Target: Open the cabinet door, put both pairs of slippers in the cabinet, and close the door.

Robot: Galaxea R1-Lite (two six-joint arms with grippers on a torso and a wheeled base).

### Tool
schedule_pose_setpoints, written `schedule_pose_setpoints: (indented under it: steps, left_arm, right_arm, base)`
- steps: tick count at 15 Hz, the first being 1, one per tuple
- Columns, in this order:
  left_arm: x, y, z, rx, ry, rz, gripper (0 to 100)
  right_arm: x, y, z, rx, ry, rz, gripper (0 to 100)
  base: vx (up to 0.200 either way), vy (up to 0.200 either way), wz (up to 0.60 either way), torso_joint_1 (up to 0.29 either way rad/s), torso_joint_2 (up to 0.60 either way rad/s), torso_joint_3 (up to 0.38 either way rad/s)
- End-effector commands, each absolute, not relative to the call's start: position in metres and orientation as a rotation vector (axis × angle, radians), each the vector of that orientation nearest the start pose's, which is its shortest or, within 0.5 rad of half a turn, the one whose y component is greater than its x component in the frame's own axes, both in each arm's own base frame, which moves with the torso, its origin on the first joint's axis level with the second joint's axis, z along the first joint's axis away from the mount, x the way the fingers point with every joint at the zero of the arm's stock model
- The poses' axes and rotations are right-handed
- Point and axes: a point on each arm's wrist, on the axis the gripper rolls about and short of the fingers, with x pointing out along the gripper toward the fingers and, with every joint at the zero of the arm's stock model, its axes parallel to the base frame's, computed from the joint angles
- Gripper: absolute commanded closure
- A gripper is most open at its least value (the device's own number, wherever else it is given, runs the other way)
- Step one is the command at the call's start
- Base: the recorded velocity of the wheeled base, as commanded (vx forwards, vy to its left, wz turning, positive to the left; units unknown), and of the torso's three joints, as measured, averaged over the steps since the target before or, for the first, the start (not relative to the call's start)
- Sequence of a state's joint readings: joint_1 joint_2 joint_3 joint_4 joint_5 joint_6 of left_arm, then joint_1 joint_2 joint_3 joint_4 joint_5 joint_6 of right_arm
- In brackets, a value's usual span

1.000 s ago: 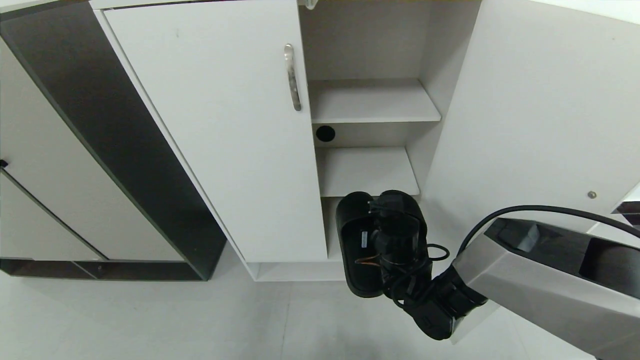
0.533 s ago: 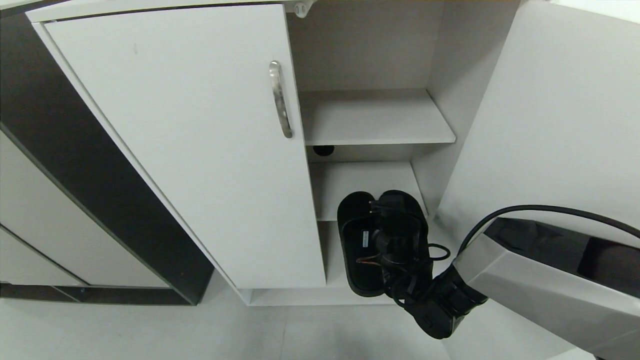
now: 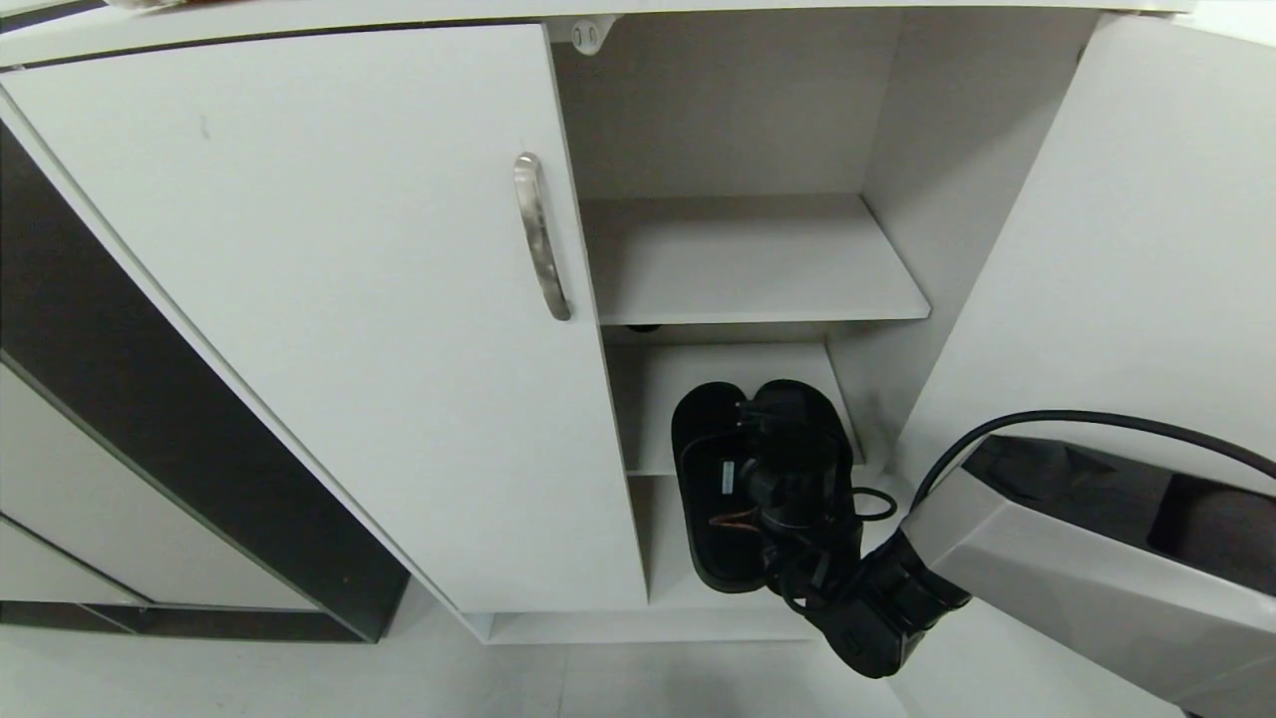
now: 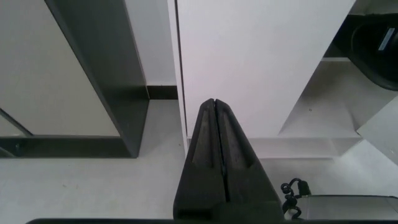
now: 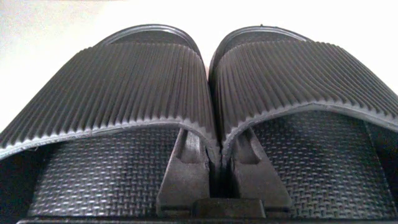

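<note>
Two doors front the white cabinet before me, one shut and one open. Farthest left stands a tall dark grey panel, running down to the pale floor. Next to it is the flat white left-hand door, shut, with a curved silver metal handle upright near its right edge.

My left end effector hangs low over the floor, just in front of that shut door's bottom corner. Its two dark fingers are pressed flat together with nothing between them.

Right of the handle the cabinet stands open. A white upper shelf lies bare, and below it is a white middle shelf, then the cabinet's bottom board.

One pair of black ribbed rubber slippers sits at the mouth of this opening, side by side, toes pointing inward and soles level, at the height of the middle shelf and the bottom board. I cannot tell whether the pair touches either board. My right end effector has them from the heel end: its fingers reach in under the two ribbed straps, one in each slipper, and pinch the touching inner walls together between them. The black wrist and its looped cable hide most of the right slipper in the head view.

Farthest right, the white right-hand door is swung wide open, its inner face towards me.
</note>
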State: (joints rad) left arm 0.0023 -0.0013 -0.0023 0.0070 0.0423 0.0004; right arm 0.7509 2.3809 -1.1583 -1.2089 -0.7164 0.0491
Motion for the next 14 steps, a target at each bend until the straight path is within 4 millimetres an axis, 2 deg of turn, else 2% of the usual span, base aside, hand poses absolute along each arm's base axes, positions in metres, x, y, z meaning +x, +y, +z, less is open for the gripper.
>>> schedule_pose_setpoints:
  steps: [1, 3, 7, 12, 14]
  left_arm:
    - [-0.023, 0.001, 0.075, 0.000, 0.005, 0.046, 100]
    - [-0.023, 0.001, 0.075, 0.000, 0.005, 0.046, 100]
    - [-0.023, 0.001, 0.075, -0.001, 0.005, 0.048, 100]
    - [-0.023, 0.001, 0.075, -0.001, 0.005, 0.048, 100]
    - [-0.023, 0.001, 0.075, -0.001, 0.005, 0.048, 100]
  right_arm:
    - [0.335, 0.293, 0.067, 0.040, 0.011, 0.037, 100]
    - [0.337, 0.291, 0.065, 0.037, 0.014, 0.030, 100]
    - [0.338, 0.291, 0.059, 0.033, 0.024, 0.029, 100]
    - [0.341, 0.290, 0.056, 0.036, 0.023, 0.027, 100]
    - [0.354, 0.291, 0.049, 0.034, 0.014, 0.012, 100]
  base:
    - [0.000, 0.000, 0.00, 0.000, 0.00, 0.000]
    - [0.000, 0.000, 0.00, 0.000, 0.00, 0.000]
    - [0.200, 0.000, 0.00, -0.001, 0.00, 0.000]
    - [0.000, 0.000, 0.00, 0.000, 0.00, 0.000]
    - [0.000, 0.000, 0.00, 0.000, 0.00, 0.000]
